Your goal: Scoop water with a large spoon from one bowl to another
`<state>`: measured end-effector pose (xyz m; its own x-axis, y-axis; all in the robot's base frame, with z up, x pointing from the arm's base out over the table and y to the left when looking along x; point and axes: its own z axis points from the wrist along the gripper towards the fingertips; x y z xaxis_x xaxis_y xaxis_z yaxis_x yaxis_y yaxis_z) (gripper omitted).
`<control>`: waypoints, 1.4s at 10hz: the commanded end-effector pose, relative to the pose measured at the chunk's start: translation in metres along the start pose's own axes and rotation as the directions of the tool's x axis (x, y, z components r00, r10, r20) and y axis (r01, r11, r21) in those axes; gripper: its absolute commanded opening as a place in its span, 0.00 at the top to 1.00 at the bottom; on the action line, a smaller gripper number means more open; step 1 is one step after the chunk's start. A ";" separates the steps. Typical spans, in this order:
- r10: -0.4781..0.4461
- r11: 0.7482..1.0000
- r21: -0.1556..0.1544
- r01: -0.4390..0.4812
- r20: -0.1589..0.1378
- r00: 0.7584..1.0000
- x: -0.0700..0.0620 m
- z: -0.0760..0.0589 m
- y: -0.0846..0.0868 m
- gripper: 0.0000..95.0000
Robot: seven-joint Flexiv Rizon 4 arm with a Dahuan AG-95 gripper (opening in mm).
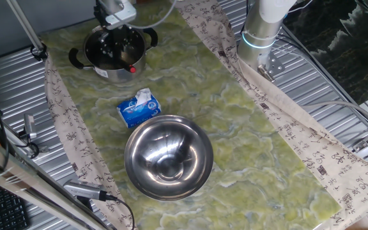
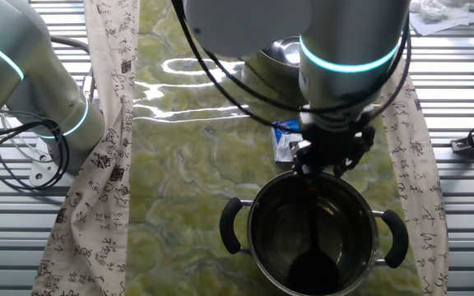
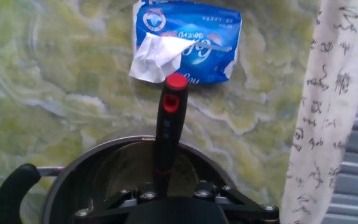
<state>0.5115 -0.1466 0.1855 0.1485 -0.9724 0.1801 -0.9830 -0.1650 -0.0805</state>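
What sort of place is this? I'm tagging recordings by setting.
Likely a robotics lab bench, not a kitchen: a ridged metal table with a green marbled mat, loose cables, and a robot arm over a handled pot.

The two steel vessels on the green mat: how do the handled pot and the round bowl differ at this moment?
The pot has black side handles and straight walls; the bowl is handleless, wider and rounded. The pot sits under the gripper with the large spoon standing in it; the bowl stands alone with nothing in it that I can make out. The tissue pack lies between them. Both are shiny steel, upright on the mat.
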 end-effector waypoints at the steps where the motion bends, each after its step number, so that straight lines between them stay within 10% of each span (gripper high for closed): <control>1: 0.039 0.999 -0.016 -0.039 0.004 0.999 0.001 0.007 0.000 0.60; 5: 0.145 0.987 -0.072 -0.144 0.008 0.989 0.001 0.016 0.000 0.60; 14: 0.178 0.982 -0.077 -0.173 0.058 0.982 -0.001 0.036 0.016 0.60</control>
<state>0.4984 -0.1541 0.1479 -0.0225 -0.9943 0.1044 -0.9992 0.0189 -0.0351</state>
